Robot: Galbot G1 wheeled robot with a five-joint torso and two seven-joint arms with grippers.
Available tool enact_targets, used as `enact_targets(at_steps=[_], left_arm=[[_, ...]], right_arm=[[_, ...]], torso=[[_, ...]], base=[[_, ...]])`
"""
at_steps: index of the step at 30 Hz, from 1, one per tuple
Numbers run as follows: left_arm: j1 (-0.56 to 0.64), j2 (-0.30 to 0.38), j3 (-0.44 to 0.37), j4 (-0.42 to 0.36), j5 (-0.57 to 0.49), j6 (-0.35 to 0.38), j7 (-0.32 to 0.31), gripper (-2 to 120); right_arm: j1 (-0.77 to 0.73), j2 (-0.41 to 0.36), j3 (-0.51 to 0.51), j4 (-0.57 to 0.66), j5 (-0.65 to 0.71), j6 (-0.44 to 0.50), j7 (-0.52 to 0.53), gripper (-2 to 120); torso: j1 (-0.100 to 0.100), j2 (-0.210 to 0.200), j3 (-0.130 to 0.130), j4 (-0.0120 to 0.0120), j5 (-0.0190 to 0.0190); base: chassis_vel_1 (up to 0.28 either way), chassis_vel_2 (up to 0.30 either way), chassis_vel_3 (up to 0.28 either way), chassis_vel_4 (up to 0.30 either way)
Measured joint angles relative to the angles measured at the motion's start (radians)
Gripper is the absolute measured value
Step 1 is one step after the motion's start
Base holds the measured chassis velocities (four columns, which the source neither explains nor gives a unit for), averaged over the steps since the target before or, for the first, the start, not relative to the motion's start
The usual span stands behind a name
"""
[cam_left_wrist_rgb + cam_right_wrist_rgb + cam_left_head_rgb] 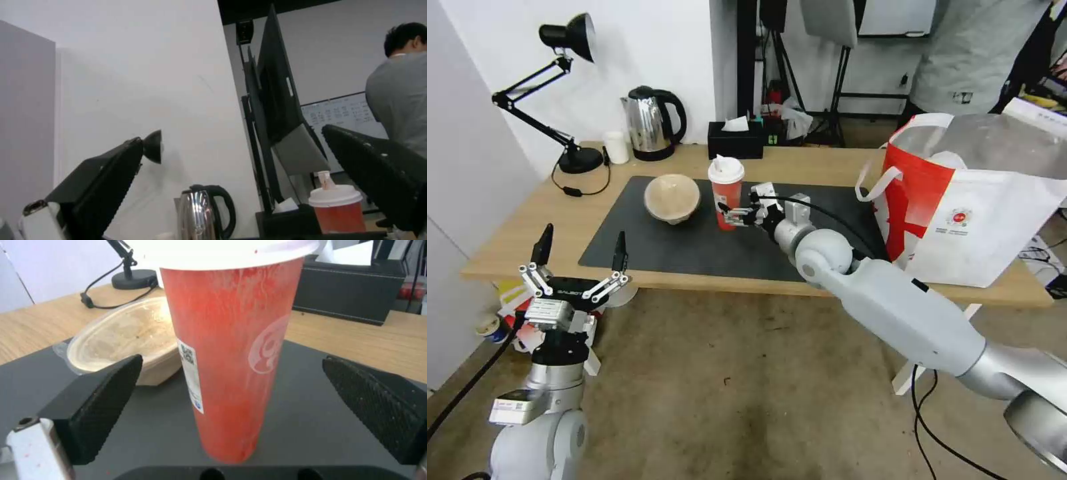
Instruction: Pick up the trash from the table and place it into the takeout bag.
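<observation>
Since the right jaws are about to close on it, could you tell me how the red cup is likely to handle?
The red cup is tall and narrows toward its base, so a sideways nudge would probably tip it. Its wall looks thin, so a hard squeeze may dent it. The right gripper stands open on either side of it, and the smooth wall may slip.

You see pale grey, rounded arm shells with ball-like joints, and a thin black cable runs along each arm. The left gripper [581, 255] has slim black fingers on silver linkages above a black bar with small white lettering. The right gripper [249, 400] shows black wedge-shaped pads [373, 406] with a fine cross-hatched grip texture.
</observation>
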Motion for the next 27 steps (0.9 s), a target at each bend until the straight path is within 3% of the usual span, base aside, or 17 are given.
enact_targets(at_steps=[27], left_arm=[[0.003, -0.003, -0.005, -0.001, 0.000, -0.003, 0.001, 100]], right_arm=[[0.053, 0.057, -0.007, -0.123, -0.002, 0.022, -0.032, 100]], torso=[[0.000, 0.000, 0.000, 0.0000, 0.0000]], base=[[0.000, 0.000, 0.000, 0.000]])
